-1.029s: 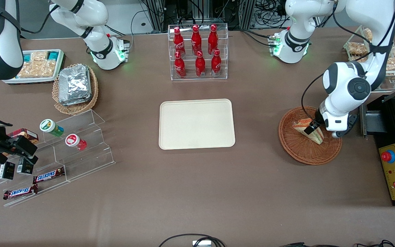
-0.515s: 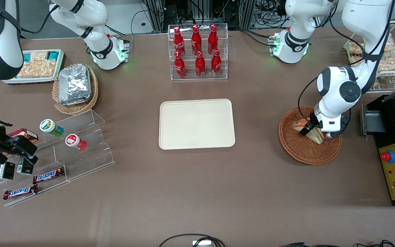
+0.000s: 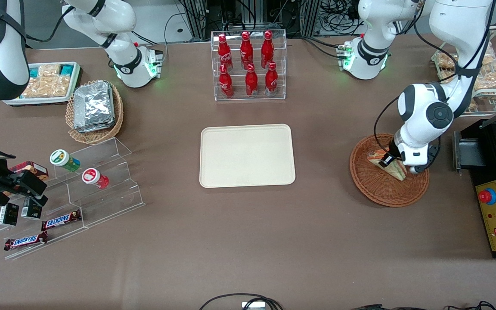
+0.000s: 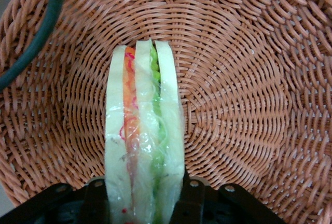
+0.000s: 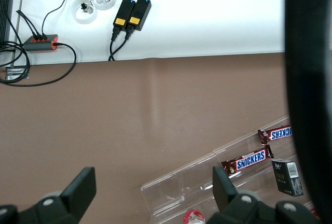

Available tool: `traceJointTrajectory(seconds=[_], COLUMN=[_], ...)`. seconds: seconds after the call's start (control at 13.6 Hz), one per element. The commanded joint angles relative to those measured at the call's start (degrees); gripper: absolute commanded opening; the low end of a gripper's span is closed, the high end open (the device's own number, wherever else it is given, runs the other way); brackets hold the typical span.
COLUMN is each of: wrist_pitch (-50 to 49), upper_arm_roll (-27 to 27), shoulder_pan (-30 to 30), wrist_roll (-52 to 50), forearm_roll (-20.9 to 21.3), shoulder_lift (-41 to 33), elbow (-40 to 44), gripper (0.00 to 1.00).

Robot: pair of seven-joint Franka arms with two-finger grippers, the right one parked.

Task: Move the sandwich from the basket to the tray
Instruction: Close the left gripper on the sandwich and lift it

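The tray (image 3: 247, 156) lies bare in the middle of the table, so nothing has been delivered yet. Well apart from it, toward the working arm's end of the table, the basket (image 3: 375, 187) holds the sandwich (image 3: 397, 172), and the gripper (image 3: 388, 160) is down inside the basket at that wedge.

The wrist view settles the grip: the 2 fingers (image 4: 96, 203) press against the outer bread faces of the sandwich (image 4: 142, 146), 1 on each side, so the jaws are clamped on it. The wedge appears to rest low against the woven wall of the basket (image 4: 249, 79); it has not left the wicker yet.

As a judgement, the grasp is made, and the lift, the carry across to the tray and the release are all left to do.

The sandwich stands on edge, its orange and green layers running lengthwise. Its long axis runs straight out from between the fingers, and its narrow tip points away from the gripper toward the basket's rim.
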Motion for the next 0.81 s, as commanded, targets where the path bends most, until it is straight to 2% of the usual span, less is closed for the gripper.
traceJointTrajectory(seconds=[0.0, 0.22, 0.44, 0.74], wrist_pitch=[-0.9, -6.1, -20.2, -30.2], upper_arm_roll=[-0.2, -0.4, -1.0, -6.6], shoulder_pan=[0.3, 0.1, -0.6, -0.7], wrist_roll=[-1.0, -0.1, 2.4, 2.6], forearm_roll=[0.7, 0.9, 0.9, 0.9], shoulder_lift=[-1.8, -5.2, -6.1, -5.5], elbow=[-0.3, 2.1, 11.3, 22.7], gripper=[0.0, 0.0, 0.0, 0.0])
